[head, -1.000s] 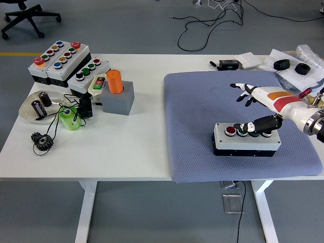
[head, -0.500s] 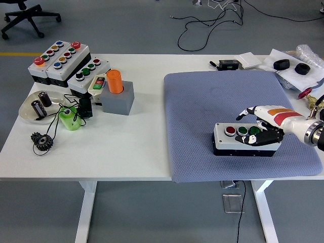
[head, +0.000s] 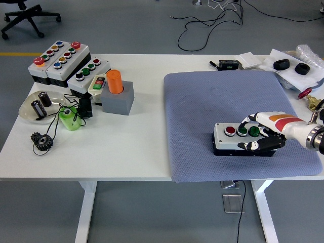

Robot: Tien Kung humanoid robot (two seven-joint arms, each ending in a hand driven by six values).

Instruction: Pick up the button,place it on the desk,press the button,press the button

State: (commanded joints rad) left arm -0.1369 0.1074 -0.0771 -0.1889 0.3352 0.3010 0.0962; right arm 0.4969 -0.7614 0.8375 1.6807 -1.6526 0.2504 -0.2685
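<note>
Head view: button box (head: 238,138), white-topped with a black base, lying on the blue-grey mat (head: 212,101), toward that mat's near right part. Four round buttons in a row on top: red button (head: 230,130) at the left, two green ones beside it to the right, the last hidden under the hand. Right hand (head: 263,134) wrapped over the box's right end, fingers (head: 253,119) curled across the top by the rightmost green button, thumb (head: 251,146) pressed along the near side; not holding the box, and whether a fingertip bears on a button cannot be told. White forearm with an orange patch reaching in from the right edge.

Farther left on the bare white table (head: 131,147): a grey block (head: 119,98) with an orange cylinder (head: 115,81) standing upright on it, several multi-button control boxes (head: 59,61) behind, a shallow dish (head: 35,109) holding dark cylindrical parts, a green holder (head: 70,119) tangled with black wire, and a small black gear (head: 41,140) nearer the front edge. At the far right corner, white papers with two black rings (head: 281,64) resting on them.
</note>
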